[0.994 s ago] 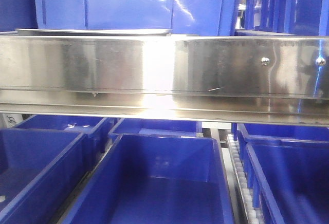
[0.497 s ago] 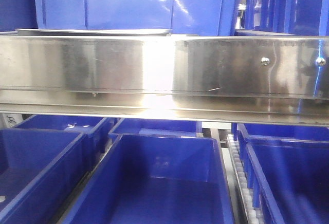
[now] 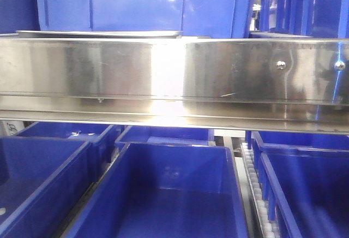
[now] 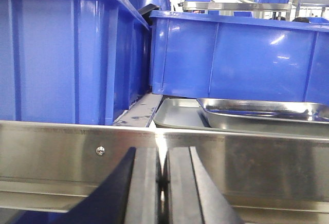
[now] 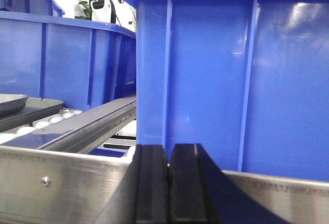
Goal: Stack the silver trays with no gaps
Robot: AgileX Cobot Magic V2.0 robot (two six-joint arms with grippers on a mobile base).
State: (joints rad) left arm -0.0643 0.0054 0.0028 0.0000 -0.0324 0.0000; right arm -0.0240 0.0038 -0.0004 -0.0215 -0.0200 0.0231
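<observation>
Trays: two show on the shelf behind the rail (image 4: pixel 77 152). An upper tray (image 4: pixel 267 112) sits on a flat lower tray (image 4: pixel 177 113), shifted toward the right of it, so the lower one's left part lies bare. In the front view only a thin tray edge (image 3: pixel 98 33) shows above the rail.
Left jaws (image 4: pixel 162 183): pressed together, holding nothing, in front of the rail and below the trays.
Right jaws (image 5: pixel 168 183): pressed together, empty, in front of the rail and facing a blue bin (image 5: pixel 231 75); a tray corner (image 5: pixel 13 100) shows far to the left.
Done: one tray rests on another, as far as I can see.
Left: I judge the stack not yet flush; the upper tray seems offset, though its right end is out of view. I would need to seat it squarely.
Unknown: whether more trays wait elsewhere.
</observation>
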